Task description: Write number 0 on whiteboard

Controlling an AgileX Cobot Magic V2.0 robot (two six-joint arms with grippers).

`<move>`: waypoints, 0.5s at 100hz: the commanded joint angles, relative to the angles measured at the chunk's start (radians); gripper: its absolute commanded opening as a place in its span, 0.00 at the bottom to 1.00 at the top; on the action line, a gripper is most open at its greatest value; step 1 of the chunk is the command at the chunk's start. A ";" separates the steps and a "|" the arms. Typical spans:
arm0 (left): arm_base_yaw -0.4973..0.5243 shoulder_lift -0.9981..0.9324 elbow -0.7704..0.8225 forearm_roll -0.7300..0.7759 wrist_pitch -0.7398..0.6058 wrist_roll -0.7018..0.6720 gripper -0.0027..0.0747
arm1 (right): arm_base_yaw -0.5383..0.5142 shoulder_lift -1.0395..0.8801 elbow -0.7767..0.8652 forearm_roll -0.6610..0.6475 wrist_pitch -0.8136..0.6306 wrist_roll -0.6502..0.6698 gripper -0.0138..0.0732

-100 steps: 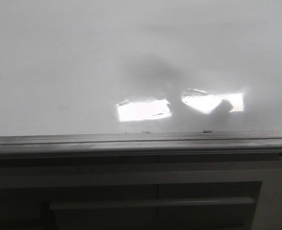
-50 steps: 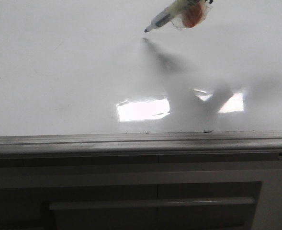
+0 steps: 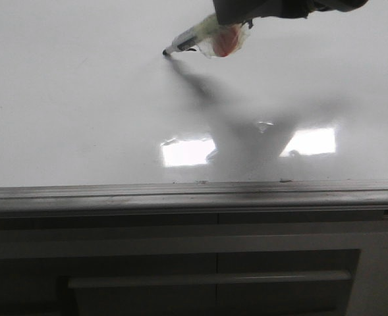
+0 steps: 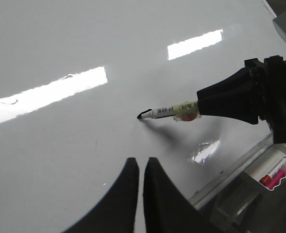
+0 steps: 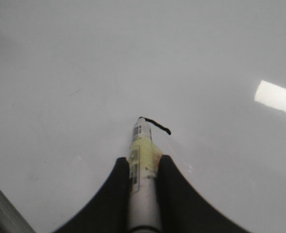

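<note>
The whiteboard fills most of the front view, glossy white with bright glare patches. My right gripper is shut on a white marker with a yellowish taped band. The marker points left, its black tip resting on the board. A short black stroke runs from the tip. No number 0 is in view. My left gripper hovers over the board near its lower edge, jaws together with nothing between them. From there I see the marker and the right gripper.
A grey metal edge rail runs along the board's lower edge. Below it stands a grey drawer-fronted cabinet. A small tray holding red and pink markers sits beyond the rail.
The right arm came in from the top with the marker and moved left and down. The tip, above the board before, now rests on it. Its shadow shifted left.
</note>
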 commanded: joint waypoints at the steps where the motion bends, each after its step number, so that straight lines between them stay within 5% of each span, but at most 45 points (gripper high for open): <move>1: -0.001 0.005 -0.025 0.031 -0.058 -0.010 0.02 | -0.006 -0.003 -0.028 -0.007 0.018 0.000 0.10; 50: -0.001 0.005 -0.025 0.028 -0.058 -0.010 0.02 | -0.006 -0.025 0.000 -0.007 0.102 0.000 0.11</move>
